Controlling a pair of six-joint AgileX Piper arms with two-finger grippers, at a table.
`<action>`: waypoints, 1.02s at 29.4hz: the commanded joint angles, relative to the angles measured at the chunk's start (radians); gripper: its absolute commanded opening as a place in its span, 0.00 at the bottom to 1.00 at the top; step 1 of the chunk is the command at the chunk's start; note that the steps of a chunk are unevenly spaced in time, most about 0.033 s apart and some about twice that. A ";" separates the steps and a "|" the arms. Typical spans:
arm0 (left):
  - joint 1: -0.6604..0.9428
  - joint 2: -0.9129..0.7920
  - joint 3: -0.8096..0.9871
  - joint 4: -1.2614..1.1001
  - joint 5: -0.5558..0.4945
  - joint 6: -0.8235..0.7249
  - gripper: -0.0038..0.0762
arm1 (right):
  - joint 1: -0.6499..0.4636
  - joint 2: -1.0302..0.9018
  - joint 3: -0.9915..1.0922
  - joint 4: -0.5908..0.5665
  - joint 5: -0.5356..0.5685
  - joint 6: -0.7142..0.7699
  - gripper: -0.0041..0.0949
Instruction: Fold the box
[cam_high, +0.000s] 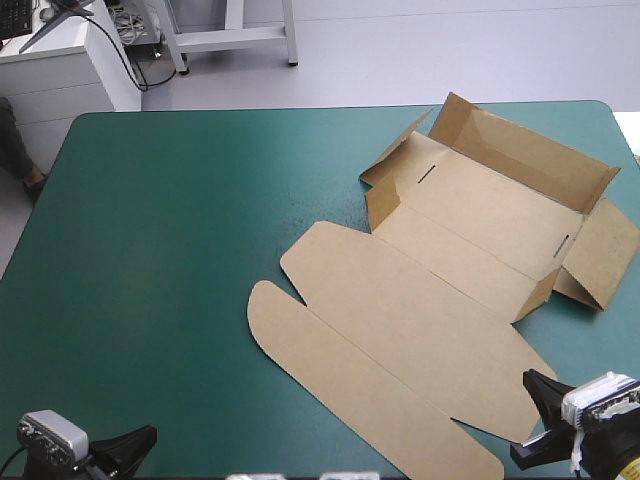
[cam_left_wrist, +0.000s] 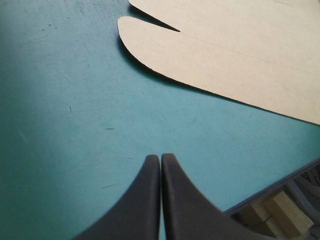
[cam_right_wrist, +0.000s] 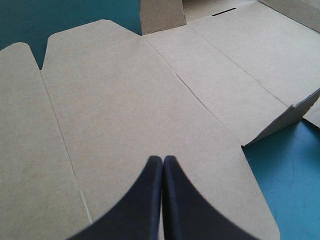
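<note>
High view, seven o'clock: left gripper (cam_left_wrist: 160, 157), pressed together to a point, over bare cover (cam_high: 160, 250), well short of the flap (cam_left_wrist: 200, 55). Centre out to two o'clock: box (cam_high: 440, 290), half formed, far walls (cam_high: 530, 150) raised, lid (cam_high: 400, 310) and flap lying flat toward six. Five o'clock: right gripper (cam_right_wrist: 162, 159), likewise pinched together, holding nothing, above the lid's near corner; touching it or not, hard to tell. Judged risks: skating the whole box toward three o'clock and off the cover if shoved with closed tips; twisting it and springing the raised walls if lifted from one side only; pivoting, with the left end unpinned.
</note>
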 joint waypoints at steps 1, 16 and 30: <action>-0.005 -0.002 -0.024 -0.020 -0.078 -0.011 0.04 | 0.000 0.012 -0.025 0.000 -0.070 -0.004 0.02; -0.005 -0.002 -0.024 -0.013 -0.172 0.076 0.04 | 0.000 0.012 -0.025 0.000 -0.087 -0.004 0.02; -0.005 -0.002 -0.024 -0.013 -0.172 0.076 0.04 | 0.000 0.012 -0.025 -0.007 -0.072 -0.043 0.67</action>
